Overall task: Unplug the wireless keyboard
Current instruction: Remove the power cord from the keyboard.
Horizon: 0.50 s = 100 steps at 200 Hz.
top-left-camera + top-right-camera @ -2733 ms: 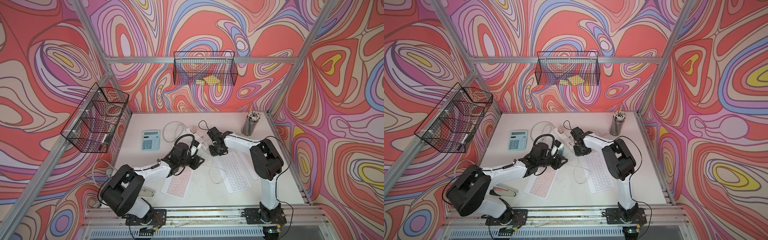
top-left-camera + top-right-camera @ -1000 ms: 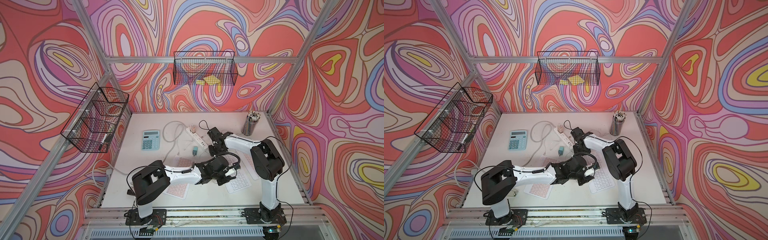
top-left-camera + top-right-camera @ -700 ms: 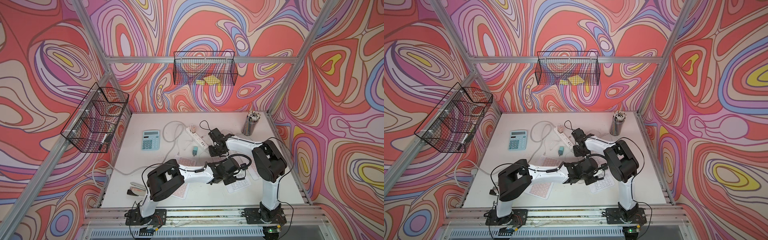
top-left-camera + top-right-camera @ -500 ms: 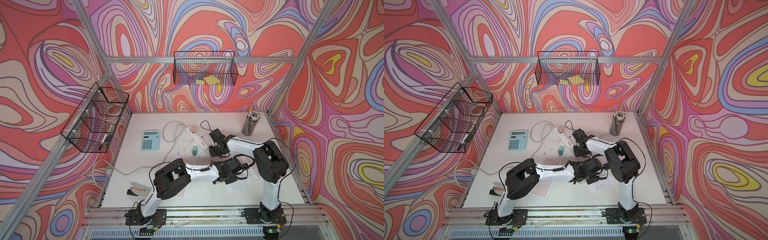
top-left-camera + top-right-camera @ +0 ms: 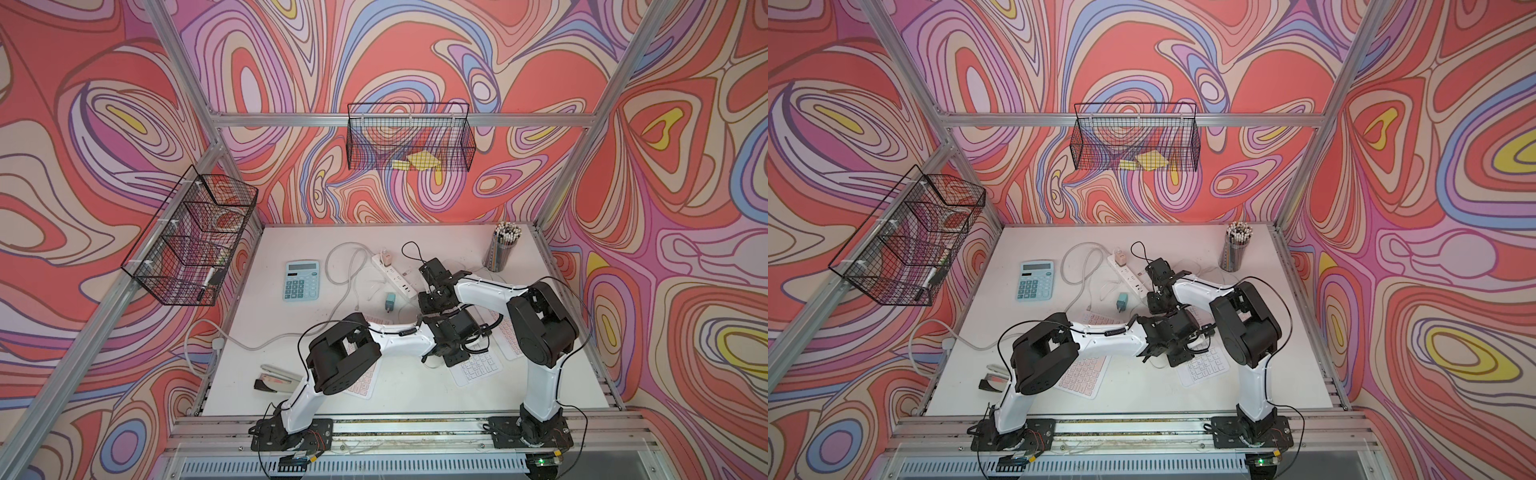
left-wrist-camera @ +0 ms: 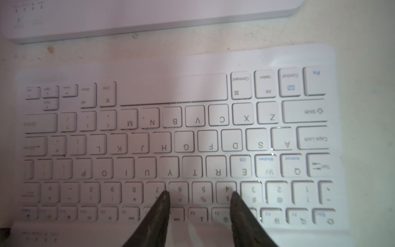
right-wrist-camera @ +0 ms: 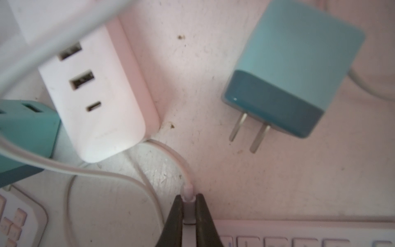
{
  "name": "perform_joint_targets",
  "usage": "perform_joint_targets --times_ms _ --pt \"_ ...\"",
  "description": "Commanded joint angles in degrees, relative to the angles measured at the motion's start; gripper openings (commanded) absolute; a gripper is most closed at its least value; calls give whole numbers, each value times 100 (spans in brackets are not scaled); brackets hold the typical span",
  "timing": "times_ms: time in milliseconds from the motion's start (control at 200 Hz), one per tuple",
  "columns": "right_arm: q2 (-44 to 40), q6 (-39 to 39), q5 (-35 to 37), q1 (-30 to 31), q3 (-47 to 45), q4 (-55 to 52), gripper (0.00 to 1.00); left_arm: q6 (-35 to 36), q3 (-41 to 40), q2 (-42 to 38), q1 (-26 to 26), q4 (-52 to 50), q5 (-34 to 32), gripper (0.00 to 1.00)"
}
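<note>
Left arm moved from pink keyboard (image 5: 1086, 374) onto white wireless keyboard (image 6: 171, 128).
Left gripper (image 6: 199, 192) spread, empty, over its number row; right gripper (image 7: 189, 197) still pinching cable plug (image 7: 188, 190) at its edge.

The left arm (image 5: 395, 345) and the right arm (image 5: 482, 289) have glossy white links joined by bulky black joints. Each has a black base plate (image 5: 528, 430). Thin black cables (image 5: 407, 332) run alongside. The left gripper (image 6: 199, 193) has dark, tapered fingers (image 6: 159, 211).
</note>
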Motion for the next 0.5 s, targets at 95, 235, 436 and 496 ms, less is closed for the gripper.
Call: perform_joint_targets --times_ms 95,235,436,496 --pt "475 -512 46 146 3 -305 0 -51 -457 131 97 -894 890 47" --pt "699 -186 673 148 202 -676 0 -88 -698 30 131 -737 977 47" --pt "730 879 563 86 311 -561 0 -75 -765 63 210 -662 1313 45" --pt "776 1000 551 86 425 -583 0 -84 -759 98 261 -665 1403 44"
